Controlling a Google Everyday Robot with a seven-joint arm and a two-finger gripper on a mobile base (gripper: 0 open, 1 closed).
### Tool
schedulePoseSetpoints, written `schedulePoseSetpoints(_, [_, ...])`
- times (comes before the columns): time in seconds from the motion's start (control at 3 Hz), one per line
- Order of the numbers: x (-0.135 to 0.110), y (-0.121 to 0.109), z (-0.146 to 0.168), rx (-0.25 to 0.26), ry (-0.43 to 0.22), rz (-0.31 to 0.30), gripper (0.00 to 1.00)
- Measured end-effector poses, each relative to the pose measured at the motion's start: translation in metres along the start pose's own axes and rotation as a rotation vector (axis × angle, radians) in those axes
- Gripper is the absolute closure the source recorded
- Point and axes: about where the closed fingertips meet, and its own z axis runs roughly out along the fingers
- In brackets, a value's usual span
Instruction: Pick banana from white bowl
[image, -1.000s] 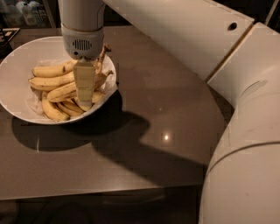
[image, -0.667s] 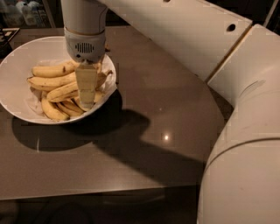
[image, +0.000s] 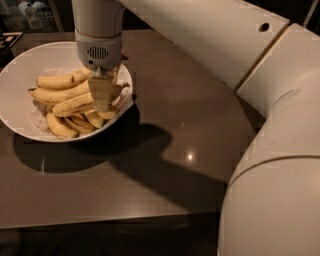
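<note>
The white bowl (image: 20, 70) sits at the table's far left and holds several yellow bananas. A long, gently curved banana (image: 52, 94) with a dark stem tip at its left end lies across the middle of the pile. Another long one (image: 61, 80) lies behind it, and shorter ones (image: 60, 126) lie in front. My gripper (image: 102, 104) hangs straight down from the white arm into the right side of the bowl. It is down among the right ends of the bananas and hides them.
The bowl stands on a dark brown table (image: 165, 150) whose front edge runs along the bottom left. My thick white arm (image: 270, 150) fills the right side and crosses the top. Dark objects stand beyond the table's far left corner (image: 10, 40).
My gripper and wrist have shifted slightly to the right over the bowl. The bowl has not visibly moved, but the long middle banana has shifted slightly left.
</note>
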Motion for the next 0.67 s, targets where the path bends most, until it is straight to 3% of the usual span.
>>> schedulePoseSetpoints(0.33, [0.0040,0.0003,0.0035,-0.010,-0.004,0.009,0.59])
schedulePoseSetpoints(0.67, [0.0049,0.0007,0.0021,-0.009,-0.007,0.011,0.77])
